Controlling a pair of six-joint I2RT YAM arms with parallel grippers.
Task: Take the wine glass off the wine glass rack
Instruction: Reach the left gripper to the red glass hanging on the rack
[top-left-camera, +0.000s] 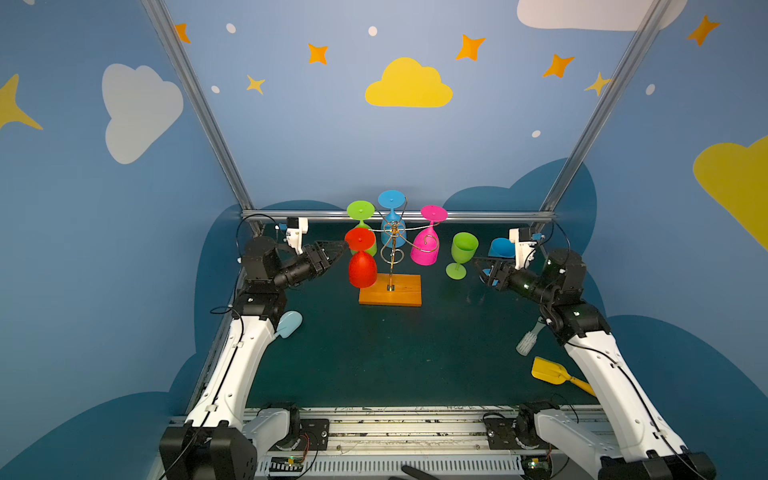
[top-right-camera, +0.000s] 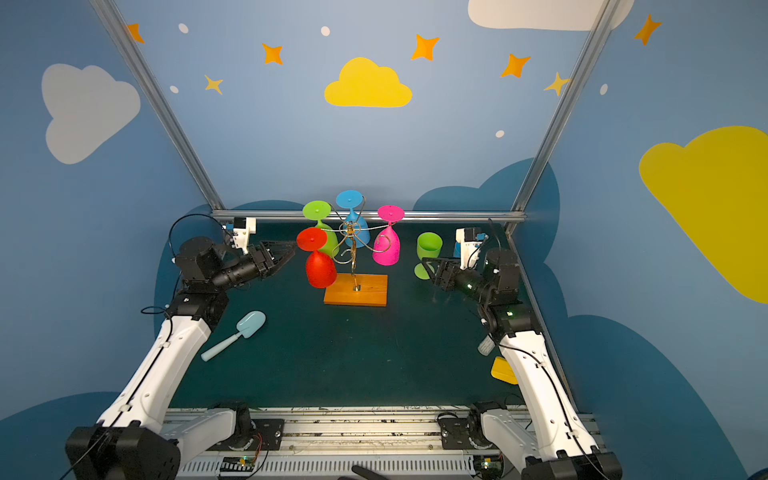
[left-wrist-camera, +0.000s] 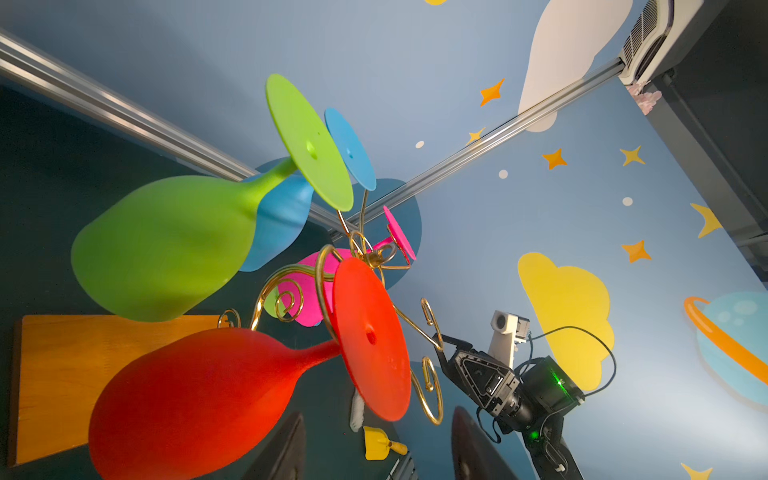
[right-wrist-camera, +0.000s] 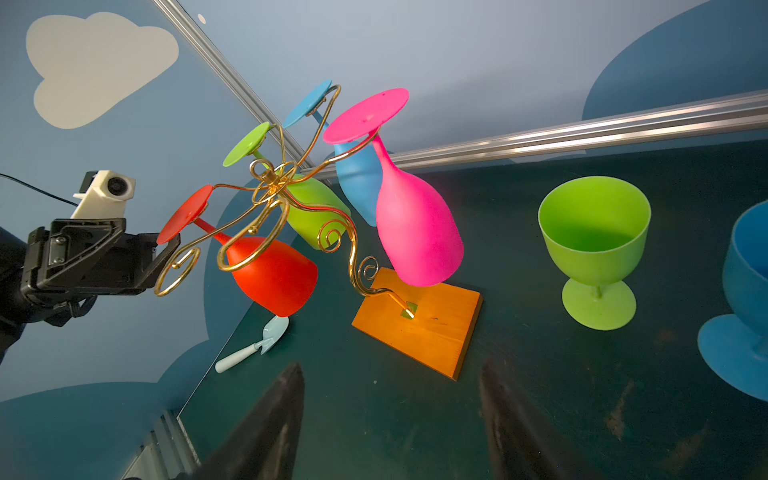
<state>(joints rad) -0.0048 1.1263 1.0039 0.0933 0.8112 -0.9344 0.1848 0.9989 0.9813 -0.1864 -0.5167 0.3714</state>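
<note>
The wine glass rack (top-left-camera: 393, 253) (top-right-camera: 353, 249), gold wire on an orange wooden base (top-left-camera: 390, 293) (right-wrist-camera: 419, 328), stands mid-table. Hanging upside down from it are a red wine glass (top-left-camera: 362, 270) (top-right-camera: 320, 269) (left-wrist-camera: 199, 399) (right-wrist-camera: 274, 270), a green one (left-wrist-camera: 166, 249), a blue one (top-left-camera: 392, 235) and a pink one (top-left-camera: 424, 249) (right-wrist-camera: 415, 232). My left gripper (top-left-camera: 343, 246) (top-right-camera: 291, 247) (left-wrist-camera: 376, 419) is open, level with the red glass's foot (left-wrist-camera: 370, 336); the foot's rim sits between the fingertips without visible contact. My right gripper (top-left-camera: 473, 260) (top-right-camera: 424, 261) (right-wrist-camera: 390, 368) hangs open and empty, right of the rack.
An upright green glass (top-left-camera: 461, 257) (right-wrist-camera: 594, 249) and an upright blue glass (top-left-camera: 500, 247) (right-wrist-camera: 744, 299) stand just beyond my right gripper. A pale blue shovel (top-left-camera: 289, 324) lies by the left arm. A white brush (top-left-camera: 528, 340) and a yellow scoop (top-left-camera: 548, 370) lie by the right arm.
</note>
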